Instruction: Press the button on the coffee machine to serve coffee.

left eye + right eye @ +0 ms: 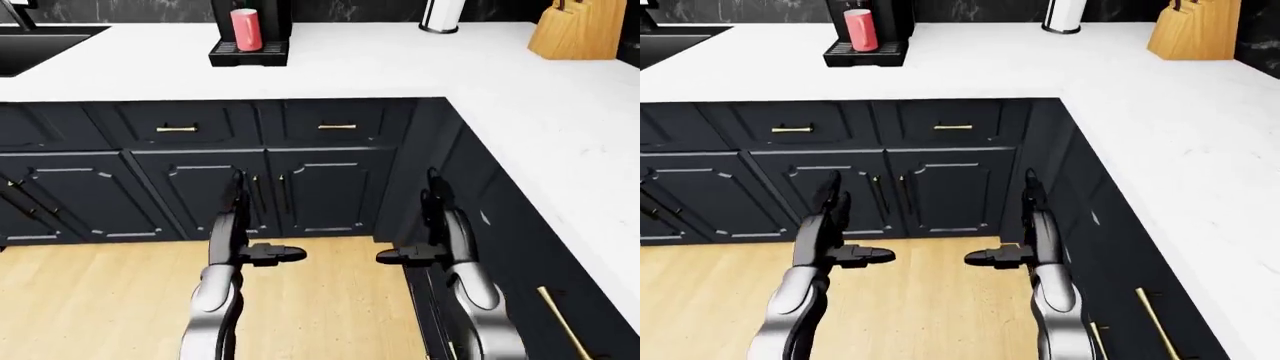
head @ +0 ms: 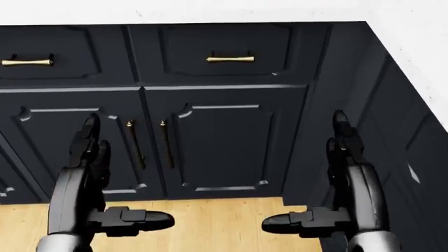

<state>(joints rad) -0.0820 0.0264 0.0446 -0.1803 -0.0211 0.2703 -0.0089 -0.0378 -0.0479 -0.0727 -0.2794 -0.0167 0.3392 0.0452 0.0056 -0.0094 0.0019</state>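
Standing at the top of the left-eye view, the coffee machine (image 1: 250, 34) sits on the white counter (image 1: 400, 67) with a red cup (image 1: 245, 30) on its tray. Left hand (image 2: 91, 173) and right hand (image 2: 343, 173) hang open, empty, before dark cabinets (image 2: 210, 136).

Even, diffuse light fills all three views, with no visible lamp and no hard cast shadows (the flat look of a simulator's render). The white worktop (image 1: 400, 71) is bright, nearly blown out toward the right edge of the eye views, its surface detail faint. The dark cabinet doors (image 2: 224, 147) show only soft pale highlights along their panel edges. The wooden floor (image 1: 930, 315) is evenly lit. Everything is sharp, without motion blur; straight lines stay straight at the edges.
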